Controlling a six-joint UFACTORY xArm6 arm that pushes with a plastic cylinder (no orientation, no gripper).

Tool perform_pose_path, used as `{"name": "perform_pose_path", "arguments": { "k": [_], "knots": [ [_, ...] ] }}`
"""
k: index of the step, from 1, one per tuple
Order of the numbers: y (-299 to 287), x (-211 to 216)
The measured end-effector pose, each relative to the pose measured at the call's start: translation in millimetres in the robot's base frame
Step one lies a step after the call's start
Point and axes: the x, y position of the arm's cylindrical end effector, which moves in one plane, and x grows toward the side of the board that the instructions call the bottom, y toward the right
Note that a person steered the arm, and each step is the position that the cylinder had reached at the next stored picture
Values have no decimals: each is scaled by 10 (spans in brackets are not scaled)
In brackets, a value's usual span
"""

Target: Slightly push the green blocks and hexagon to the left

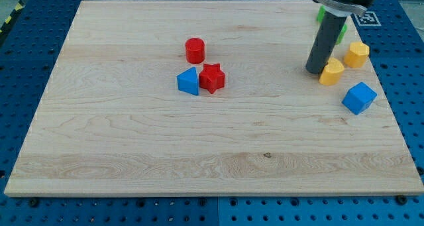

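Note:
My tip (314,71) rests on the board at the view's upper right, just left of a yellow block (332,72) and touching or nearly touching it. A yellow hexagon (356,54) sits a little right and above that block. Green blocks (341,31) are mostly hidden behind the rod; only small green edges show at its left (320,14) and right. Their shapes cannot be made out.
A blue cube (359,97) lies below the yellow blocks near the board's right edge (391,100). A red cylinder (195,50), a red star (212,78) and a blue triangular block (189,81) cluster left of centre.

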Motion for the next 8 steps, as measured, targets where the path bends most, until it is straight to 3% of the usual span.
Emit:
{"name": "perform_pose_path", "arguments": {
  "k": [2, 5, 8],
  "knots": [
    [99, 93],
    [-16, -502],
    [-125, -2112]
  ]
}}
